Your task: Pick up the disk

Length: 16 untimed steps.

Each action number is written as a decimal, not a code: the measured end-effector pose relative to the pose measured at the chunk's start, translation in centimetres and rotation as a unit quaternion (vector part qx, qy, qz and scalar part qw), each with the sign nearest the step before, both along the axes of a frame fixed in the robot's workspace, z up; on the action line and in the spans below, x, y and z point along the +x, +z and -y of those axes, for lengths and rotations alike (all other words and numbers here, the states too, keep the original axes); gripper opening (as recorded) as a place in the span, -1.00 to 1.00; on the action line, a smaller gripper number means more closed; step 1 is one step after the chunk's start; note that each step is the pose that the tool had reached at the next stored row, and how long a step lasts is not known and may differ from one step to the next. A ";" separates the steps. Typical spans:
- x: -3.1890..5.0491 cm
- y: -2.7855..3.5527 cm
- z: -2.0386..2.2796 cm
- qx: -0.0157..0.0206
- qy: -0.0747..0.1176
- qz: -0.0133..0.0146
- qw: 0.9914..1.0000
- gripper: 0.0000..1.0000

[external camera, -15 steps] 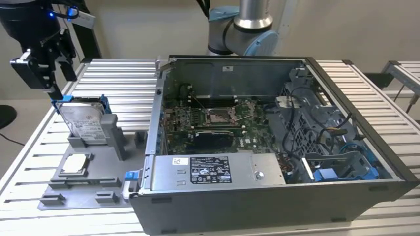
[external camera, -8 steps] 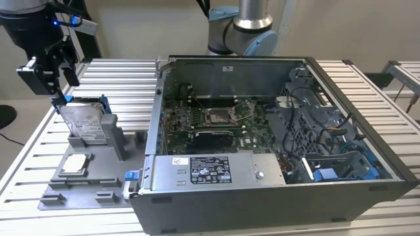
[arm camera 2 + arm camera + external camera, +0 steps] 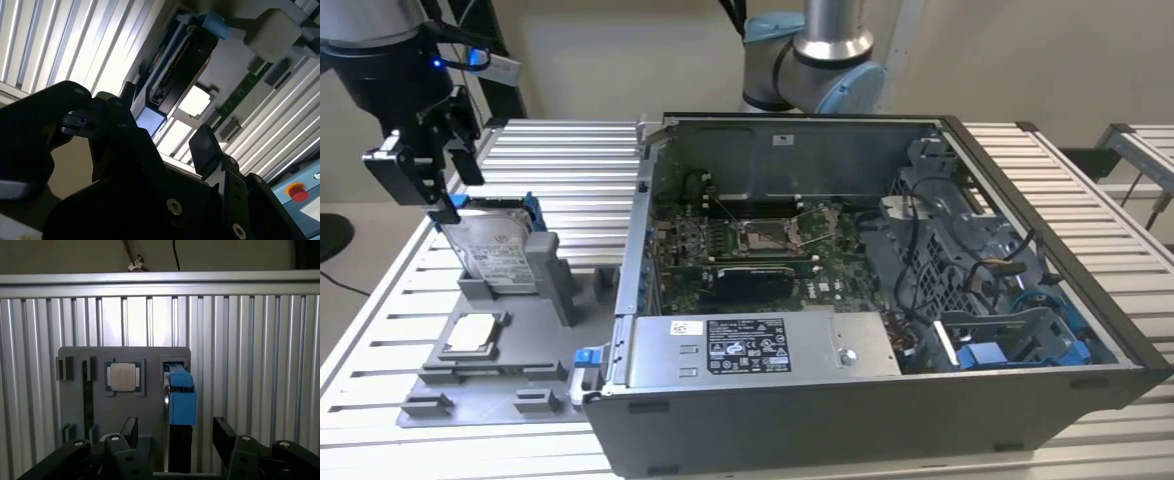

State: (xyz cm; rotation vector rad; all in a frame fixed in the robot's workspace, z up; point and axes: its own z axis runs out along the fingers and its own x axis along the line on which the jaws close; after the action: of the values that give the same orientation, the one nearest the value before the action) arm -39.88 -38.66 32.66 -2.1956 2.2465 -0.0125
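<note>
At the exterior view's upper left the gripper (image 3: 438,185) hangs over the slatted table (image 3: 560,150). Its black fingers are spread apart and hold nothing. Just under it the disk (image 3: 494,245) stands on edge in a grey holder (image 3: 560,285), with its white label face showing. The fingertips are level with the disk's upper end, and from this view I cannot tell whether they touch it. The holder rises from a grey plate (image 3: 507,390) at the lower left. A chip (image 3: 474,333) lies flat on the plate, nearer the camera than the disk and apart from it. The centre and right of the frame hold the open case (image 3: 881,400). Its board (image 3: 761,240) lies inside, and the power supply (image 3: 747,345) runs along the near wall. The arm (image 3: 821,60) stands behind the case at upper centre.

In the first wrist view the gripper (image 3: 175,430) straddles the disk (image 3: 180,445), whose blue carrier (image 3: 182,402) faces the camera. One finger (image 3: 129,430) is on the chip's side and the other is on the far side. A gap shows on each side, so the jaws are open and clear of the disk. The chip (image 3: 123,376) sits in its pocket on the plate (image 3: 75,405), beside the disk.

In the second wrist view the disk (image 3: 175,65) is seen edge-on beyond a fingertip (image 3: 204,147).
</note>
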 end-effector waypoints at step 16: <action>-0.22 -2.90 -0.01 0.000 0.016 0.000 1.000 1.00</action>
State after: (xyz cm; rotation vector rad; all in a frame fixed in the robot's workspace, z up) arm -40.10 -38.66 29.76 -2.2305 2.2109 -0.0138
